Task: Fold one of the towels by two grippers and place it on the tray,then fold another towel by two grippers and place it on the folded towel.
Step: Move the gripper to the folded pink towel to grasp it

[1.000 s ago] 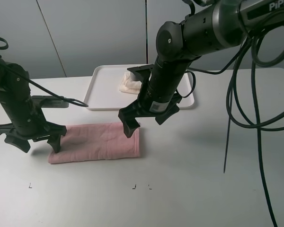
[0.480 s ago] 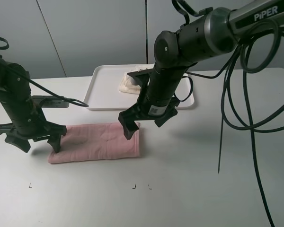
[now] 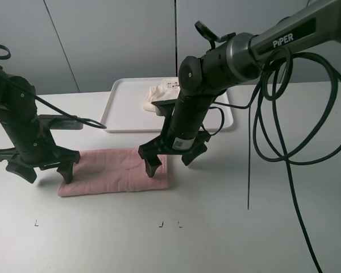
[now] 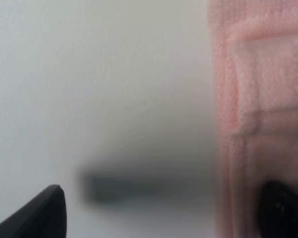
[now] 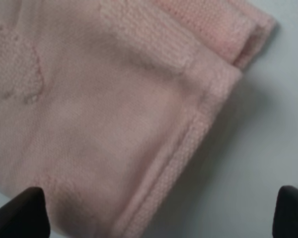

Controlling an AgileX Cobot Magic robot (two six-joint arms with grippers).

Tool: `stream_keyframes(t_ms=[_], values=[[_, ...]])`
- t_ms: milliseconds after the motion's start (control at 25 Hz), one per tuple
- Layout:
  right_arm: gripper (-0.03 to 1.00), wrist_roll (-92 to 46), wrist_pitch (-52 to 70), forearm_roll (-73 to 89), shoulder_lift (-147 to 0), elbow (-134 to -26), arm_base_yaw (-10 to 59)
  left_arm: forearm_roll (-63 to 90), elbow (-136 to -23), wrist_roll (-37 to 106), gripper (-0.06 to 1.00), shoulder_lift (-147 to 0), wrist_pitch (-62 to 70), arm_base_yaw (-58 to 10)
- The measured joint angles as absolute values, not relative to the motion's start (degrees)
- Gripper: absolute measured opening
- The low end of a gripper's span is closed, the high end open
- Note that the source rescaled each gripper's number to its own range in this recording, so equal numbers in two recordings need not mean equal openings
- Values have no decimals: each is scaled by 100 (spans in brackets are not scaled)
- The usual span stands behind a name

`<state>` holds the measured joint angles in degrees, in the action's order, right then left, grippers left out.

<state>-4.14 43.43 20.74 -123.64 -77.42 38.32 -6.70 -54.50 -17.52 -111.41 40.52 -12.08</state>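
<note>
A pink towel [image 3: 115, 172] lies flat on the white table, folded into a long strip. My left gripper [image 3: 41, 172] is open and straddles its left end; one fingertip [image 4: 283, 208] rests on the pink towel [image 4: 258, 114], the other on bare table. My right gripper [image 3: 169, 162] is open and low over the towel's right end, with the pink towel [image 5: 104, 114] edge between the fingertips. A cream folded towel [image 3: 157, 98] lies on the white tray [image 3: 122, 111] behind.
The tray stands at the back middle of the table. Black cables [image 3: 273, 142] hang from the right arm over the table's right side. Small black marks [image 3: 161, 224] lie near the front edge.
My right gripper has moved down and slightly left onto the pink towel's right end. The left gripper and the towel have not moved.
</note>
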Motion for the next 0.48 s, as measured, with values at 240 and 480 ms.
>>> stream_keyframes(t_ms=[240,480], values=[[95,-414,4343,2271,-12474,-7742,3832,-681,-5450,-1741,100,-11141,4052,-1208],[94,-426,4310,2415,-12500,-7781,3832,-702,-5450,-1741,100,-11141,4052,-1208]])
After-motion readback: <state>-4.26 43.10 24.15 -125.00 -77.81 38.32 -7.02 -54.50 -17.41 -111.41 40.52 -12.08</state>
